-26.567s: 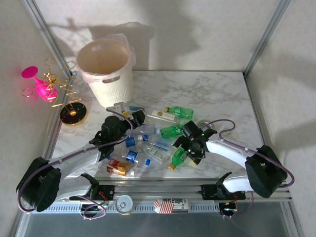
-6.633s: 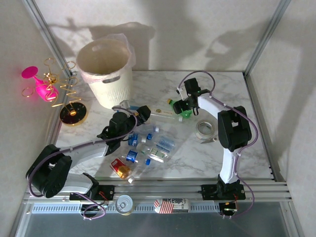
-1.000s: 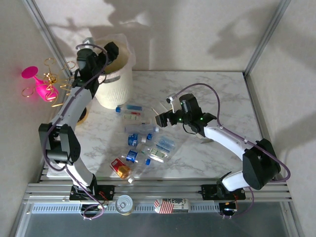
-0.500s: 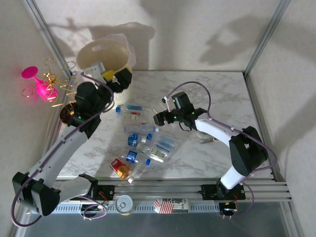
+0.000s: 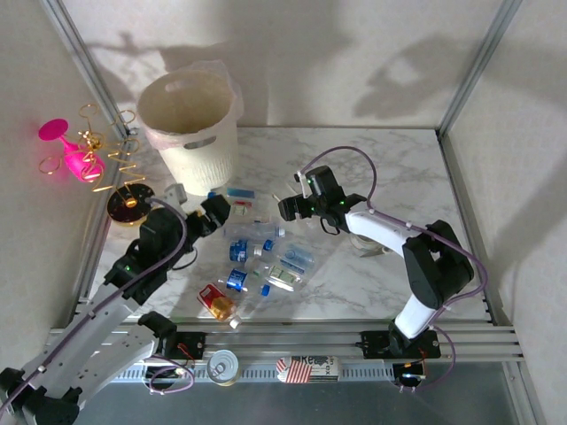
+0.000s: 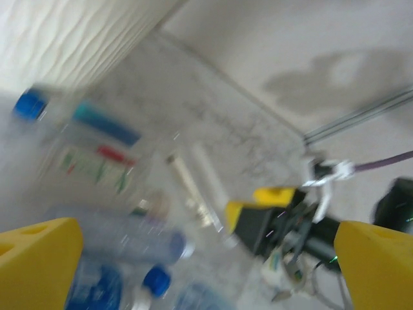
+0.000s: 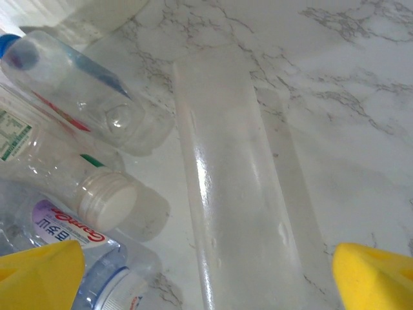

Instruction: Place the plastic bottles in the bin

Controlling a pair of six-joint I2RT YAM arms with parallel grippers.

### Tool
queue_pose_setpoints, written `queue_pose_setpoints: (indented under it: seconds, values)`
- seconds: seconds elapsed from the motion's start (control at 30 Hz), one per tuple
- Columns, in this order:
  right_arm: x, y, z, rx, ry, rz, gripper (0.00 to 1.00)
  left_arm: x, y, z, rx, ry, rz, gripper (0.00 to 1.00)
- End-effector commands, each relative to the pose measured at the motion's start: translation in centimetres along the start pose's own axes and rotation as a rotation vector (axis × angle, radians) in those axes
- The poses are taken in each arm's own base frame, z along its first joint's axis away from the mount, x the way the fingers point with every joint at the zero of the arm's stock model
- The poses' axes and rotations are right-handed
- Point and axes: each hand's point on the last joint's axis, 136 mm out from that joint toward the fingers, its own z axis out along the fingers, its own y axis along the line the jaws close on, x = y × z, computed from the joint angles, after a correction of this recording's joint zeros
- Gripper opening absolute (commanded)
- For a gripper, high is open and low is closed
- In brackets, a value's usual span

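My right claw [image 7: 206, 271] is spread wide and empty over a long clear plastic piece [image 7: 239, 194] lying on the desk [image 7: 335, 77]. My left claw [image 6: 206, 265] gapes wide too, holding nothing, just beside the plastic bottles [image 5: 261, 257] scattered mid-desk. The bin [image 5: 190, 124] stands upright at the far-left corner.

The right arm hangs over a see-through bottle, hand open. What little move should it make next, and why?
Probably lower the right hand straight down, then close it. Its jaws stand open on either side of the long clear bottle, which lies flat on the marble table beneath, ungripped. It needs a hold before going to the bin.
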Motion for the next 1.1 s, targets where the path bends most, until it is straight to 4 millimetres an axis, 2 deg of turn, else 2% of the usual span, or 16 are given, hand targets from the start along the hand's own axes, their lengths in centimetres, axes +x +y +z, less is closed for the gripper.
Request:
queue_pose_setpoints:
  seconds: [0.0,0.17,0.33,0.4,0.5,0.63,0.83,1.07]
  values:
    - [-0.4,0.1,0.5,-0.015,-0.031,0.035,0.99,4.1,5.4,-1.5,-0.193,0.126,-0.102,1.00]
    - [0.4,0.2,0.9,-0.024,-0.019,0.051,0.99,6.2,8.4,-4.7,-0.310,0.197,-0.189,1.00]
    - [0.6,-0.1,1.1,-0.012,-0.015,0.042,0.99,10.1,12.5,-7.8,-0.493,0.326,-0.292,1.00]
    - [0.7,-0.2,1.3,-0.006,-0.012,0.041,0.99,10.9,13.7,-9.1,-0.559,0.356,-0.308,1.00]
    - [1.4,-0.3,1.5,-0.004,-0.004,0.046,0.99,11.4,14.5,-10.1,-0.618,0.380,-0.319,1.00]
    - [2.2,-0.5,1.8,-0.002,0.007,0.058,0.99,13.0,15.2,-10.2,-0.654,0.426,-0.377,0.98]
    - [2.9,-0.9,1.9,0.018,0.020,0.054,0.99,16.1,16.2,-9.3,-0.642,0.482,-0.502,0.94]
    - [3.3,-1.2,2.0,0.034,0.028,0.051,0.99,16.1,14.6,-7.5,-0.584,0.488,-0.488,0.93]
